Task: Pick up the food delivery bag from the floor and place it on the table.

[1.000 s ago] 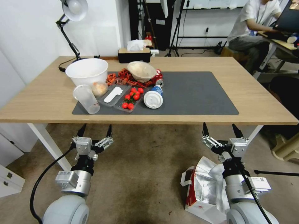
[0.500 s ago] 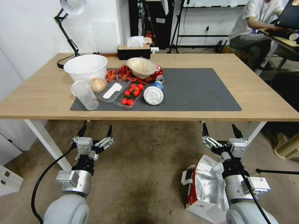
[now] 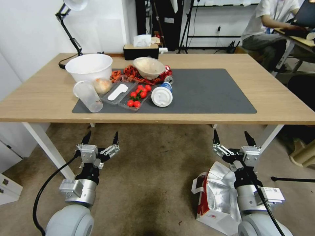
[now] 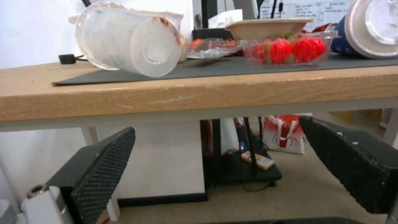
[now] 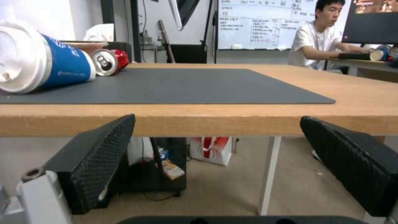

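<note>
Nearest us, the bag (image 3: 216,196) stands on the floor (image 3: 151,177) under our right arm, foil mouth open. Our left gripper (image 3: 100,137) and right gripper (image 3: 231,137) hover spread and empty just short of the table (image 3: 279,105) edge. Beyond it, the mat (image 3: 210,91) lies bare to the right of the cup (image 3: 162,95).

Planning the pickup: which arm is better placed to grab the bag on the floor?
Right. The right gripper, open, hangs just beyond the bag; the left gripper, open too, hangs well aside over bare floor.
</note>
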Motion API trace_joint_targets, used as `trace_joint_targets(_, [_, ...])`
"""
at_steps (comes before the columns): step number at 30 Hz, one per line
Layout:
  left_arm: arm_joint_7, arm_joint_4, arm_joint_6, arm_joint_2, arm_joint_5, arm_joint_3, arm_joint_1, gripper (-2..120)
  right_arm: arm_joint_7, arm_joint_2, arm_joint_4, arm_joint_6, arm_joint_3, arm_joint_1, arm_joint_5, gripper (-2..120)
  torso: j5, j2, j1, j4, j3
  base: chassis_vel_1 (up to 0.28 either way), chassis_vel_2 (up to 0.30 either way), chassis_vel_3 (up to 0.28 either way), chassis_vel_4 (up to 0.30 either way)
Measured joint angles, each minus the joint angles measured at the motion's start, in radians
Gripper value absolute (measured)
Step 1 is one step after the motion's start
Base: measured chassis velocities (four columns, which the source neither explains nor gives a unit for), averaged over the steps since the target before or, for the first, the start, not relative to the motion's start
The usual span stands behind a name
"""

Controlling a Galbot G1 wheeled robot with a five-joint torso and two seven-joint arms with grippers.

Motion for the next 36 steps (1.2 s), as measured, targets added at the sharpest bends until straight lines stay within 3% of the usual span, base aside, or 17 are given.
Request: trace_joint_targets(36, [0.005, -0.002, 0.014, 0.009, 0.006, -0.017, 0.001, 99, -0.014, -0.004, -0.007, 0.002, 0.009, 0.001, -0.007, 100, 0.0, -0.149, -0.057, 0.0, -0.092, 0.0, 0.0, 0.0, 0.0])
